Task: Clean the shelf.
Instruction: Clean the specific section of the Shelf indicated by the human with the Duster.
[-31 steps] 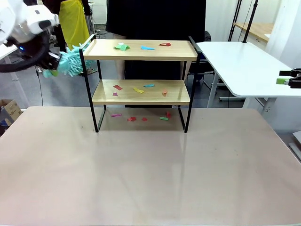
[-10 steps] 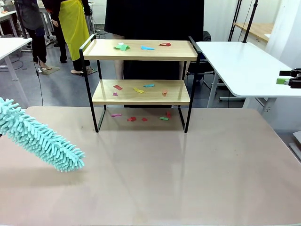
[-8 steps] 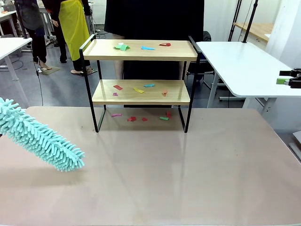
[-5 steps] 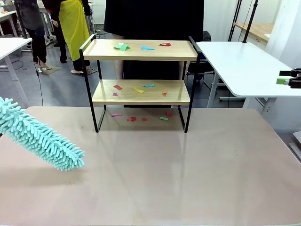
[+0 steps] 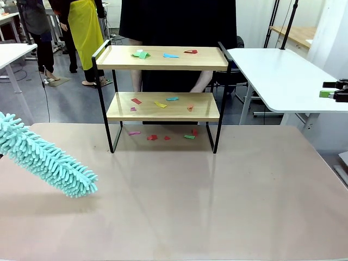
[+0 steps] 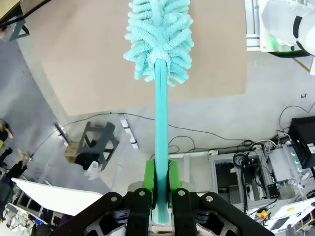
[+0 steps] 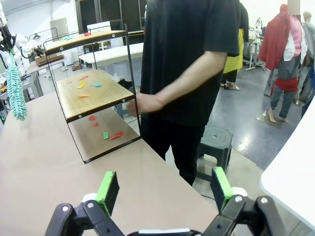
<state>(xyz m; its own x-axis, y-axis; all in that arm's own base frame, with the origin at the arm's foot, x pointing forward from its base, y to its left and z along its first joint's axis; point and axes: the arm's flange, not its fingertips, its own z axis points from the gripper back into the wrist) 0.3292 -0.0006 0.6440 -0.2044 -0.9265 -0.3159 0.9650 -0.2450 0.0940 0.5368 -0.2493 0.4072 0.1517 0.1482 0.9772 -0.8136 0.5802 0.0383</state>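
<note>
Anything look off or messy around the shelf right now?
Yes: small coloured paper scraps litter the shelf, on both boards, and more lie on the table under it. The shelf itself stands upright and looks undamaged.

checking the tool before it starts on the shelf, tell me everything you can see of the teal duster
The fluffy teal duster has a head of soft, chenille-like strands on a flat teal handle, plastic by the look. The left gripper is shut on the handle's end, its green pads on either side. The head slants over the left side of the beige table, tip lowest. Whether the tip touches the tabletop is unclear.
</note>
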